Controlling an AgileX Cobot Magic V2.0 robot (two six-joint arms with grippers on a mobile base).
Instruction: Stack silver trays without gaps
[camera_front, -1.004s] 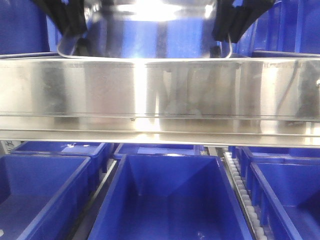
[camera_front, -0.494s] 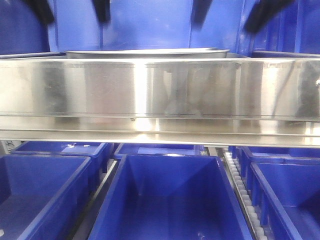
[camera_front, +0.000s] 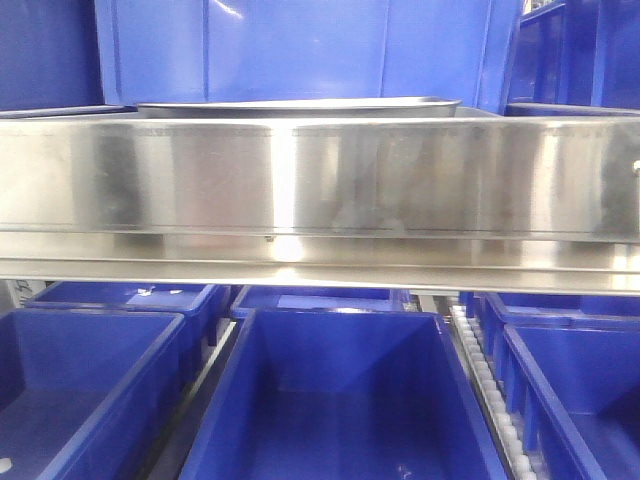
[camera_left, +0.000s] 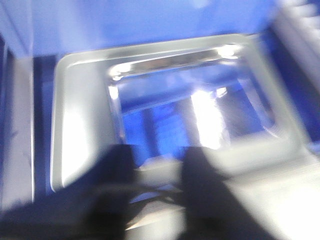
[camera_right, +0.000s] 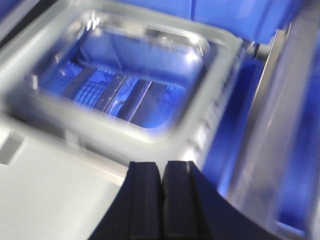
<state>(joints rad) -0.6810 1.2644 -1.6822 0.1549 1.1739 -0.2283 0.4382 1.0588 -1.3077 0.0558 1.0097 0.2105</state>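
Observation:
The silver trays show in the front view as one flat rim (camera_front: 300, 104) just above the steel rail, lying level. From this angle I cannot tell how many are nested. In the blurred left wrist view the tray (camera_left: 82, 135) lies below and ahead of my left gripper (camera_left: 159, 156), whose dark fingers stand apart and hold nothing. The right wrist view shows the tray's rim (camera_right: 212, 107) ahead of my right gripper (camera_right: 161, 167). That gripper's pads are pressed together with nothing between them. Neither gripper appears in the front view.
A long shiny steel shelf rail (camera_front: 320, 180) spans the front view and hides the tray's body. Blue bins (camera_front: 335, 400) stand in a row below it, and blue bin walls (camera_front: 290, 50) rise behind the tray. A roller track (camera_front: 490, 390) runs between the lower bins.
A second ago both grippers held a tray tilted above the rail. It then came down to lie flat, and the grippers rose out of the front view.

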